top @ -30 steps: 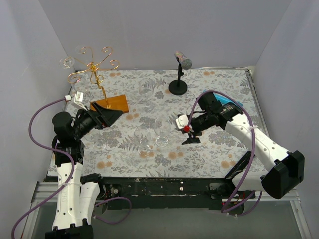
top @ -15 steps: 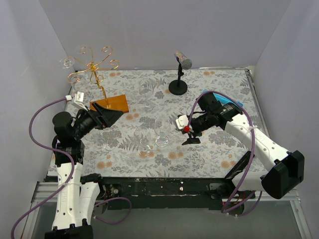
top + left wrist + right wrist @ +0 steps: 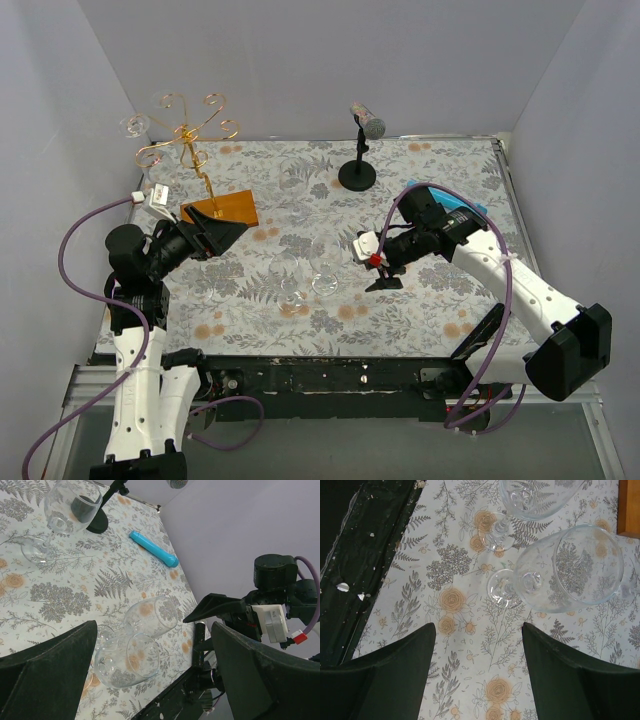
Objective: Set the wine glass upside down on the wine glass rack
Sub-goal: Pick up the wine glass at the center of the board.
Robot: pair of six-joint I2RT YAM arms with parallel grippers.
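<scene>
Two clear wine glasses stand upright together on the floral cloth, one (image 3: 324, 282) beside the other (image 3: 289, 284). The left wrist view shows them as the far glass (image 3: 150, 615) and the near glass (image 3: 126, 657), and the right wrist view shows them as the lower glass (image 3: 570, 570) and the upper glass (image 3: 540, 495). The gold wire rack (image 3: 186, 130) stands on its wooden base (image 3: 222, 208) at the back left, with a glass (image 3: 132, 126) hanging from one arm. My left gripper (image 3: 235, 228) (image 3: 155, 672) is open and empty, left of the standing glasses. My right gripper (image 3: 383, 275) (image 3: 477, 665) is open and empty, just right of them.
A black microphone stand (image 3: 358, 172) stands at the back centre. An upright wine glass (image 3: 67, 510) stands near it. A blue cylinder (image 3: 152, 549) lies at the right, behind my right arm. The table's black front edge (image 3: 365, 555) is close to the glasses.
</scene>
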